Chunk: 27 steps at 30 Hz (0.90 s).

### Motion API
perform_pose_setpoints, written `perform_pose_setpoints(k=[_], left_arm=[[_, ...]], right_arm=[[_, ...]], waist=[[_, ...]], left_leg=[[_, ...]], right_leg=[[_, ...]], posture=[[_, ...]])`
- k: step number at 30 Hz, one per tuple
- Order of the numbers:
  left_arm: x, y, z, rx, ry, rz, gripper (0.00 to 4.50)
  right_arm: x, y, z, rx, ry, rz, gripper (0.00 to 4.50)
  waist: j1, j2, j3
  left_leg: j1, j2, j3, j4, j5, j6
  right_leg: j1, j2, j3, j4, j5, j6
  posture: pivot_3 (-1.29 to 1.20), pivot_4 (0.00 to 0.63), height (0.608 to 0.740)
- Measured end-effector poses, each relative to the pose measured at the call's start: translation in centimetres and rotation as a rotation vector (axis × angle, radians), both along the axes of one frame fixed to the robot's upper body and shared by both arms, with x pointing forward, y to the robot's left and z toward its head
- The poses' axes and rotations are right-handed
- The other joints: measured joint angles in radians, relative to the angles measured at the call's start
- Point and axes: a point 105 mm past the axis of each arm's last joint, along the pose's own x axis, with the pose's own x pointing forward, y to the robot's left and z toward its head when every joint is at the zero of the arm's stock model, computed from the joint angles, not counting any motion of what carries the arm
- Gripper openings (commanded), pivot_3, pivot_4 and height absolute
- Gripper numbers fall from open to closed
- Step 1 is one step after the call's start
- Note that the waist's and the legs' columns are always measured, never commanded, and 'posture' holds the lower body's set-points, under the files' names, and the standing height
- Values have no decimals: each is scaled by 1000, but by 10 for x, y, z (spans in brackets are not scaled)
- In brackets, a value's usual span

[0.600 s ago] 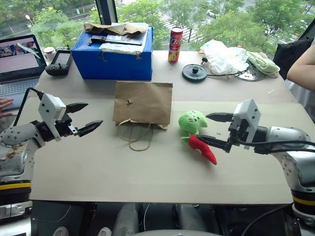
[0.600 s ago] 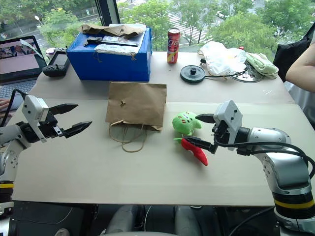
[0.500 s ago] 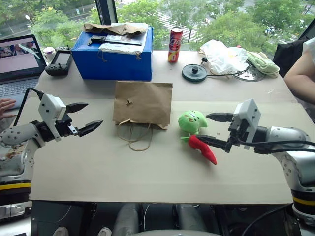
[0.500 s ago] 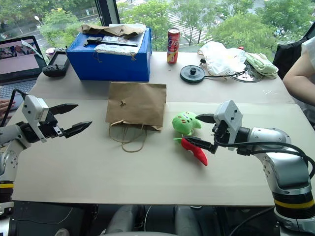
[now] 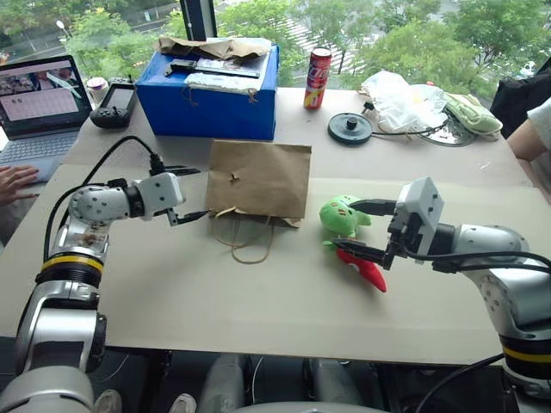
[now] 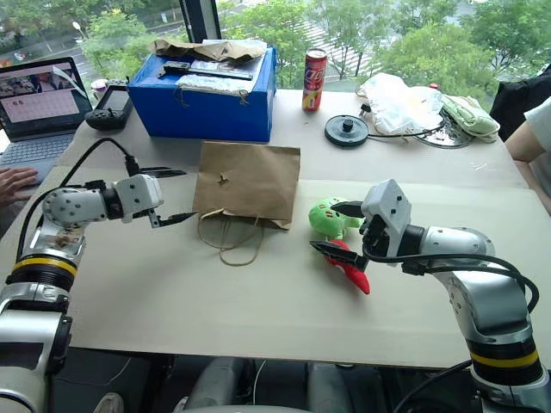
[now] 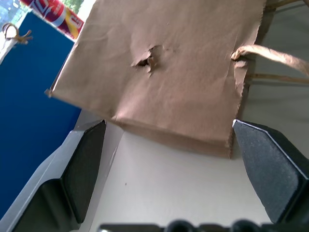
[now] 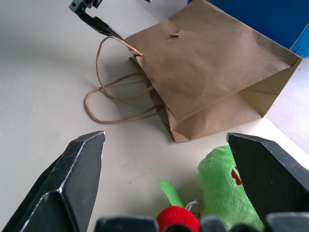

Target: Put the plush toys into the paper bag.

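Observation:
The brown paper bag (image 5: 261, 178) lies flat on the table, its small hole up and its twine handles (image 5: 244, 241) trailing toward me. My left gripper (image 5: 191, 194) is open just off the bag's left edge, its fingertips (image 7: 87, 164) either side of the bag's corner without touching it. To the right of the bag sit the plush toys, a round green one (image 5: 343, 215) and a red chili (image 5: 368, 269) lying in front of it. My right gripper (image 5: 362, 228) is open beside them, one finger by the green toy, the other over the chili's stem end.
A blue box (image 5: 211, 95) topped with crumpled paper stands behind the bag. A red can (image 5: 317, 67), black disc (image 5: 349, 127), white plastic bag (image 5: 400, 99) and green cloth (image 5: 472, 114) line the back. Laptop (image 5: 39, 107) and a person's hand (image 5: 13, 181) are at the left; a person's arm (image 5: 529, 138) is at the right.
My left gripper has swung right, from open table up to the bag's left edge. The head view has shifted. The right gripper stays open beside the toys.

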Motion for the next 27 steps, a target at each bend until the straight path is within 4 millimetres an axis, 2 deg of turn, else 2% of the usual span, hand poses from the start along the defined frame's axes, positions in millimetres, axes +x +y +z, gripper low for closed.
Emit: perform_pose_setpoints(k=[4, 9, 11, 12, 18, 19, 22, 23, 27], left_arm=[[-3, -21, -20, 26, 11, -86, 4500], [-5, -31, -23, -12, 19, -125, 4500], [-6, -31, -23, -16, 26, -132, 3985], [-6, -31, -23, -12, 30, -139, 3885], [-8, -30, -23, -19, 52, -161, 1749], [-9, -31, -23, -16, 55, -165, 1263], [-9, -33, -22, -16, 54, -174, 296], [-8, -34, -21, -17, 52, -176, 94], [-7, -35, -19, -18, 49, -180, 94]], right_arm=[[-2, -1, -4, 4, 14, -24, 4465], [-2, 1, -1, 18, 2, -30, 4465], [-3, 2, 0, 22, 0, -32, 4500], [-2, 1, -1, 23, 0, -38, 4500], [-1, 0, -1, 27, -2, -60, 4500], [-1, 0, -1, 28, -3, -63, 4500], [-1, 0, -1, 28, -3, -63, 4500], [-1, 0, -1, 28, -3, -63, 4500], [-1, 0, -1, 28, -3, -63, 4500]], waist=[[-8, 0, 0], [-6, 0, 0], [-6, 0, 0], [-5, 0, 0], [-5, 0, 0], [-5, 0, 0], [-4, 0, 0], [-4, 0, 0], [-5, 0, 0]], left_leg=[[0, 1, -1, 0, 0, 0], [0, 1, -2, 1, 0, 0], [0, 1, -3, 1, 0, 0], [0, 1, -3, 1, 0, 0], [0, 1, -4, 1, 0, 1], [0, 1, -4, 1, 0, 1], [0, 1, -4, 1, 0, 0], [0, 1, -4, 1, 0, 1], [0, 1, -4, 1, 0, 1]], right_leg=[[0, 1, 0, -1, 0, 0], [0, 1, 0, 0, 0, 0], [1, 1, 0, 0, 0, 0], [1, 1, 0, 0, 0, 0], [1, 1, 0, 0, 0, 0], [1, 1, 0, 0, 0, 0], [1, 1, 0, 0, 0, 0], [1, 1, 0, 0, 0, 0], [1, 2, 0, 0, 0, 0]], posture=[[0, 150, 739], [0, 150, 739], [0, 150, 739], [0, 150, 739], [0, 150, 739], [0, 150, 739], [0, 150, 739], [0, 150, 739], [0, 150, 739]])
